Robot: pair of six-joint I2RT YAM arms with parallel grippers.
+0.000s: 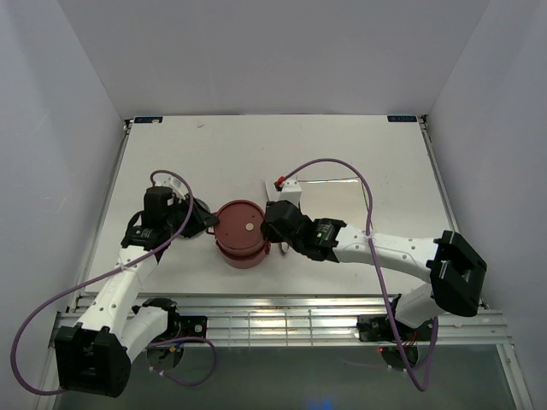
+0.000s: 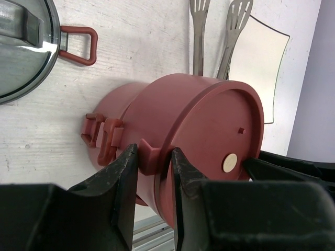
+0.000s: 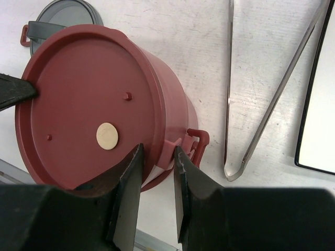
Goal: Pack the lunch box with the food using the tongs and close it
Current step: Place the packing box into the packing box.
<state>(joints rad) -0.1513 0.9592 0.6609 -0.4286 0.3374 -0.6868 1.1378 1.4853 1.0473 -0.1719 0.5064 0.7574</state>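
Note:
The dusty-red lunch box [image 1: 241,232] stands mid-table, its tiers stacked and a flat dark-red lid [image 3: 84,89] on top. My left gripper [image 2: 155,157] is shut on a tab at the box's left rim [image 2: 149,154]. My right gripper [image 3: 158,157] is shut on the right rim, one finger on the lid and the other against a side tab. The grey top cover [image 2: 21,47] with its red clasp [image 2: 78,44] lies on the table apart from the box. The silver tongs [image 3: 261,104] lie beside the box. The food is out of view.
A white square plate [image 3: 319,120] lies just beyond the tongs, on the right arm's side. Both arms [image 1: 376,248] reach in from the near edge and flank the box. A metal rail [image 1: 282,320] runs along the front of the table.

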